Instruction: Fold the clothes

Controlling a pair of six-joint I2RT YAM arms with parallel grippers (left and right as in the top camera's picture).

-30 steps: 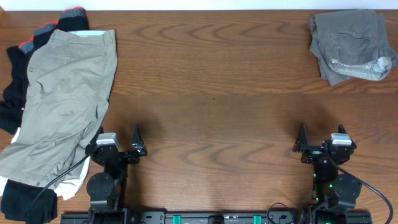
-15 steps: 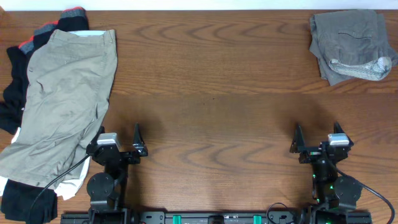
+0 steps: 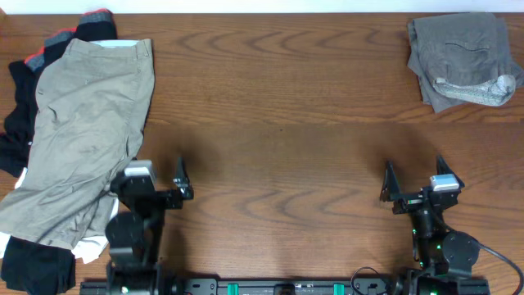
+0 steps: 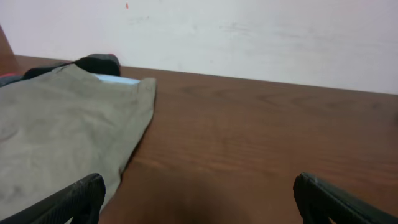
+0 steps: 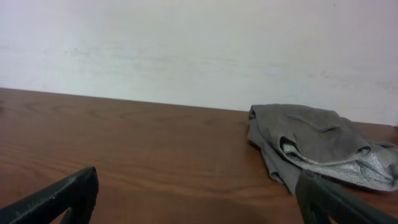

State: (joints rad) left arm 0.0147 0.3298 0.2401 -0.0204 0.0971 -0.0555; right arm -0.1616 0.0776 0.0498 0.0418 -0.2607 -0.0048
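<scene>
Left gripper (image 3: pixel 153 182) now nearer khaki shorts (image 3: pixel 82 139), jaws wide apart.

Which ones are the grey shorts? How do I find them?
Look at the long brown wooden table and go to its far right corner. The crumpled grey fabric shorts lie there all alone in a small bundle. The big khaki-beige shorts and the black clothes are heaped together at the left end instead.

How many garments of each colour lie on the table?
khaki shorts: 1
grey shorts: 1
white garment, mostly covered: 1
black clothing with red-grey trim: at least 1; the pieces cannot be told apart
Total: at least 4
</scene>
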